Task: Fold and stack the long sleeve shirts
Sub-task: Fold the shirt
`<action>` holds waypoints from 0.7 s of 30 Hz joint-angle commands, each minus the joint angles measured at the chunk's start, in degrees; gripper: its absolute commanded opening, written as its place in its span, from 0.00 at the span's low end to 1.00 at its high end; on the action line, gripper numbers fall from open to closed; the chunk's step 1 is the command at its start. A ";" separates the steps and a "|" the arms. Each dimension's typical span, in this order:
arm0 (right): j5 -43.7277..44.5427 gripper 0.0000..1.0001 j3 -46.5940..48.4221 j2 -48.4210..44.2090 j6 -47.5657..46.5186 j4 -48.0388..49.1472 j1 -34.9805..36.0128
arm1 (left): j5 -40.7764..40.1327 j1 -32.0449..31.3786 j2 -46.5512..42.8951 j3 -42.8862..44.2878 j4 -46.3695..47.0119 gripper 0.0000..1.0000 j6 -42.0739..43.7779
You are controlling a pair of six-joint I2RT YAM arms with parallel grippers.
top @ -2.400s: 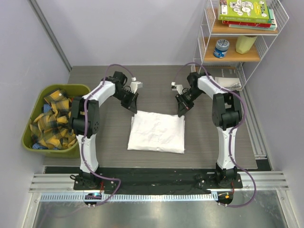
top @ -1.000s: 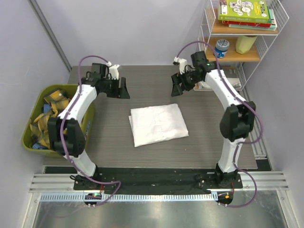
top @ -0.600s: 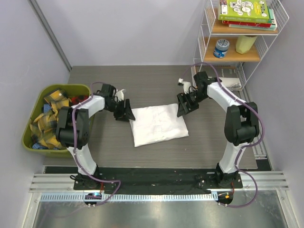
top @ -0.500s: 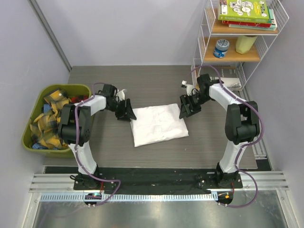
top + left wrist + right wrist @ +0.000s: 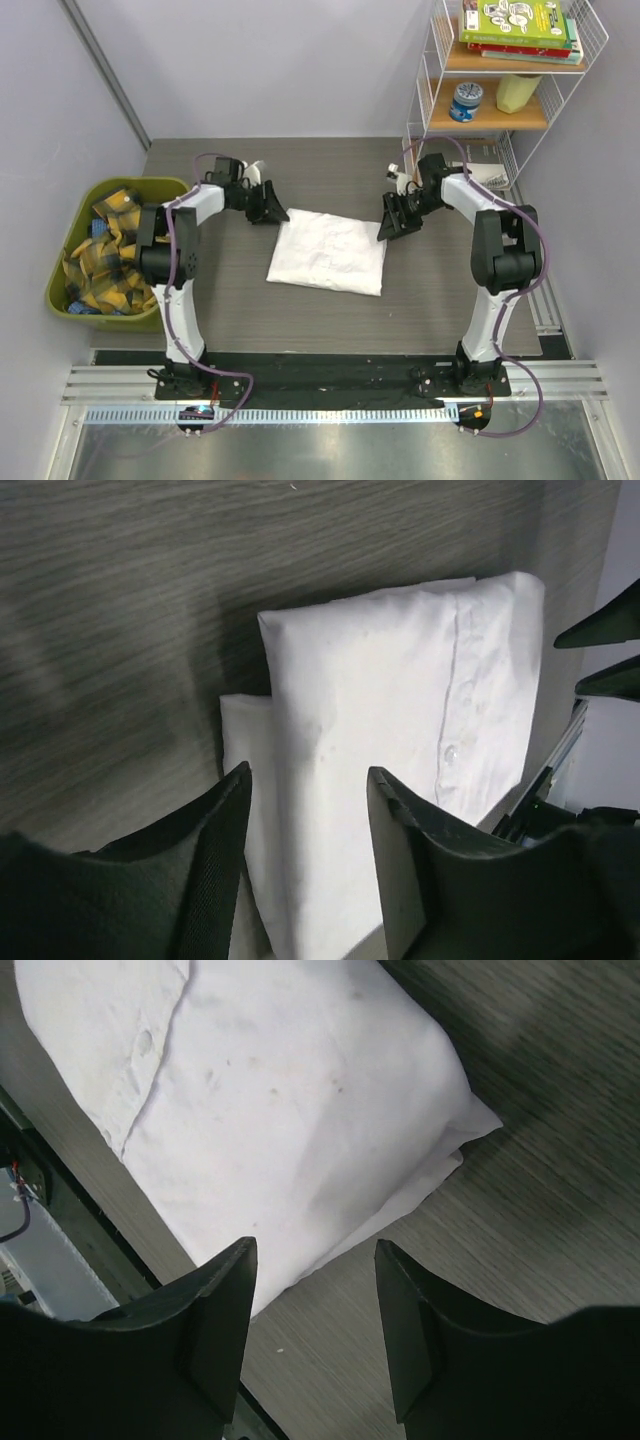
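1. Left gripper: matte black fingers partly apart, nothing clamped.
2. Right gripper: same moderate gap, empty.
3. Long sleeve shirts: a soft white rectangular folded pad between both grippers, with a corner under each one's fingertips; contact unclear.
4. Smooth cotton-like cloth, a stitched placket with several small buttons, and a lower layer peeking out.
5. Dark wood-grain table underneath.

This is looking like a robotics lab cell. A left arm and a right arm are standing bolted at 6 o'clock beside an aluminium rail, at the edge of a dark wood-grain table. Plain partition walls are closing it in. At 1 o'clock a wire shelf is holding books and a can, and at 9 o'clock a green bin is holding plaid cloths.
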 commanded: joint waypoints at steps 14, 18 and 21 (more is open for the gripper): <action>-21.78 0.74 -27.05 -13.05 48.95 54.53 18.90 | 14.58 -14.55 -27.27 -30.26 22.09 0.75 -18.03; -22.92 0.72 -30.57 -5.50 52.92 61.70 18.65 | 14.50 -14.64 -22.44 -32.73 28.26 0.75 -20.77; -23.27 0.72 -33.90 -0.66 55.74 65.04 16.71 | 13.98 -12.02 -16.29 -34.66 28.44 0.75 -20.77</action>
